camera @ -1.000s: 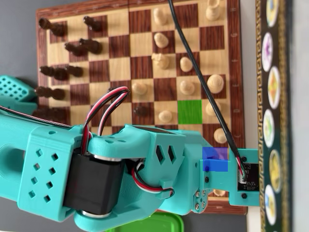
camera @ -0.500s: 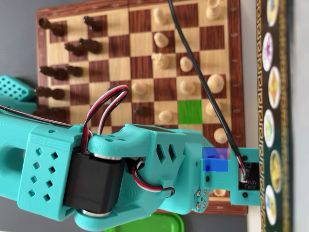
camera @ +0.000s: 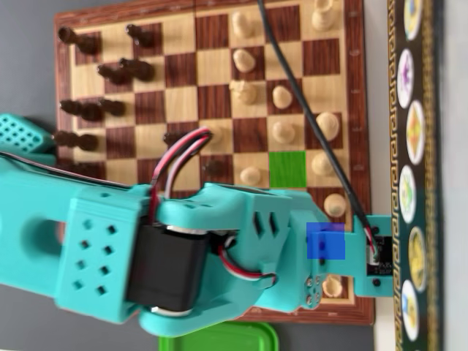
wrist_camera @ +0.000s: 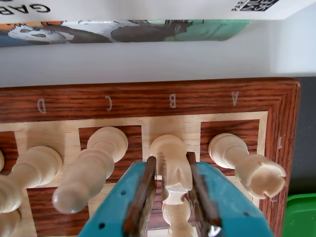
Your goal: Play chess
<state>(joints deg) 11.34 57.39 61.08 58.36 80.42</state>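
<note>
Wrist view: the gripper (wrist_camera: 170, 185) has its two teal jaws drawn close on either side of a pale knight (wrist_camera: 174, 170) standing on the B-file square of the back rank; the brown inner pads (wrist_camera: 146, 190) sit against or just beside its flanks, though whether they actually press it cannot be told. Left of it stands a pale bishop (wrist_camera: 91, 170) on the C file, right of it a pale rook (wrist_camera: 249, 165) on the A file. The board (wrist_camera: 148, 101) has a wooden border lettered D, C, B, A. Beyond the border lies a white box (wrist_camera: 128, 29) with a printed picture.

Overhead view: the teal arm (camera: 183, 256) stretches from the left across the lower part of the board (camera: 212, 33), its head over the lower right corner. A green square (camera: 287, 168) and a blue square (camera: 325, 241) are overlaid, the blue one on the arm's head. Dark pieces (camera: 91, 110) stand along the left, pale pieces (camera: 281, 131) towards the right. A black cable (camera: 307, 117) runs diagonally over the board. A green lid (camera: 219, 338) shows at the bottom edge.
</note>
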